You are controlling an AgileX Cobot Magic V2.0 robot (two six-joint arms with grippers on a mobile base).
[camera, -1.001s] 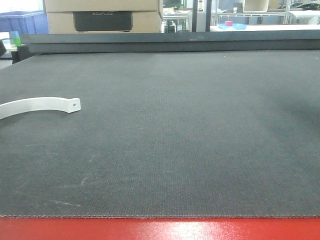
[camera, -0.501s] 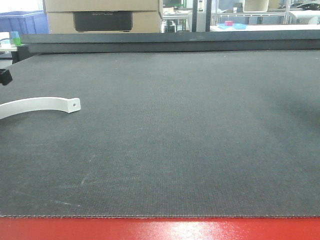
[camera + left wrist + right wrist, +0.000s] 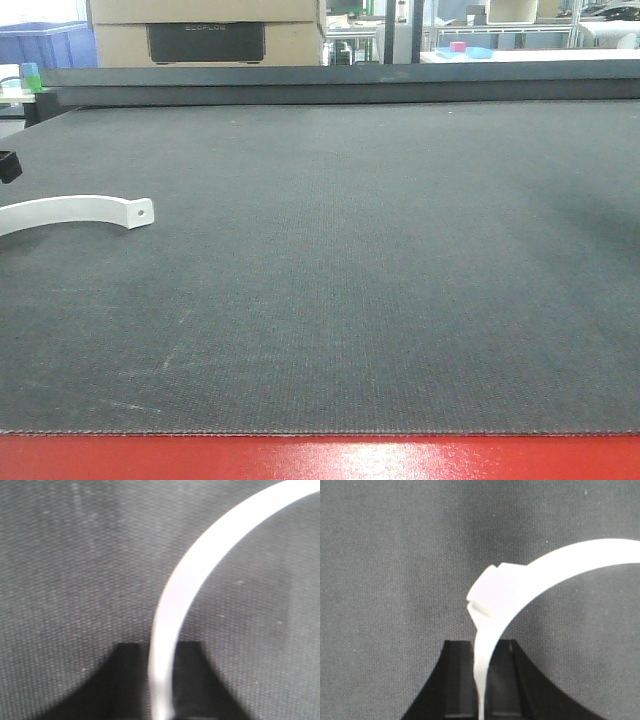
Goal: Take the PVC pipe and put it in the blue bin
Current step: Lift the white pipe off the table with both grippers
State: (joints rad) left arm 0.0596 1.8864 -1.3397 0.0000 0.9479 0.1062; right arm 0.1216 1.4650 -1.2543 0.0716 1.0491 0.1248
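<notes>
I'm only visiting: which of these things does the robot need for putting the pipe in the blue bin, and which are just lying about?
For the job:
- blue bin, far back left, possibly the target
- PVC pipe: the curved white piece

Just lying about:
- cardboard box
- black mat

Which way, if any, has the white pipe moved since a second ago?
Yes, slightly left. The hole in the white pipe sat about under the left edge of the dark panel behind; now it lies left of that edge.
</notes>
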